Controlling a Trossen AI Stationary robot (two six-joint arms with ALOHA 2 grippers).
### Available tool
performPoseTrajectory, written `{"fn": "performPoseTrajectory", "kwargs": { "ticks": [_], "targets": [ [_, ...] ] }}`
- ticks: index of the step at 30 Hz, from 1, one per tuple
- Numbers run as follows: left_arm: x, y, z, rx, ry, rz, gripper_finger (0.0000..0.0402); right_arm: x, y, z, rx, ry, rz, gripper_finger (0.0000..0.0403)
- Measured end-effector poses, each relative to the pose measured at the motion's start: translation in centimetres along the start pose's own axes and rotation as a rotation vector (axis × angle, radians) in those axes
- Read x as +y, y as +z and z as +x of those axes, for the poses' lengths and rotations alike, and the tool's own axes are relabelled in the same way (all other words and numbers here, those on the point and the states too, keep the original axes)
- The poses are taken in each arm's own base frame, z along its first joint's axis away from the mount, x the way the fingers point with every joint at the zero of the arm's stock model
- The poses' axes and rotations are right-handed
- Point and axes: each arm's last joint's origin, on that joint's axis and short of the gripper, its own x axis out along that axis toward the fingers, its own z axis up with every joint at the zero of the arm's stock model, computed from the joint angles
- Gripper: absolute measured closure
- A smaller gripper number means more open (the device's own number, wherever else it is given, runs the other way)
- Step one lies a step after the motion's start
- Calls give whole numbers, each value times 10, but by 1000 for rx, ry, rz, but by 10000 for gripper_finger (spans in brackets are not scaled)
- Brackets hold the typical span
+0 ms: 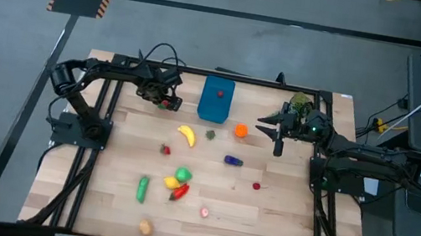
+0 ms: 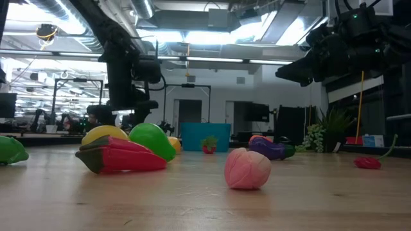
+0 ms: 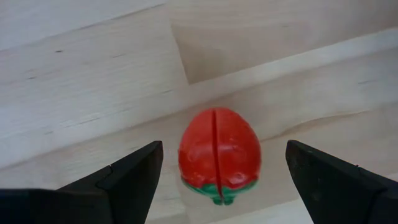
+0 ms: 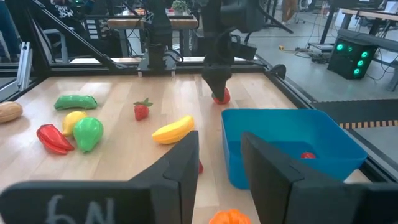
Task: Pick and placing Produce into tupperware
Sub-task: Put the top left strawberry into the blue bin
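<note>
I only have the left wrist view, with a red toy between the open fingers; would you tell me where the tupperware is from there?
Observer: In the high view, the tupperware sits just to the right of the left gripper, near the table edge at the picture's top.
Operator: Thank you. Is anything in it?
Observer: Yes, one small red piece lies inside.
Operator: And where is the other arm?
Observer: The right gripper hovers empty on the tupperware's other side, close to the orange.
</note>
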Motion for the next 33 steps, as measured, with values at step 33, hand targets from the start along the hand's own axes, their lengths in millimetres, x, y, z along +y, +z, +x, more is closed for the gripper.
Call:
{"fn": "performPoseTrajectory", "kwargs": {
  "ticks": [33],
  "targets": [
    [1,3,17,32,26,-22,73,0,-1,0,9,1,0,280]
  ]
}}
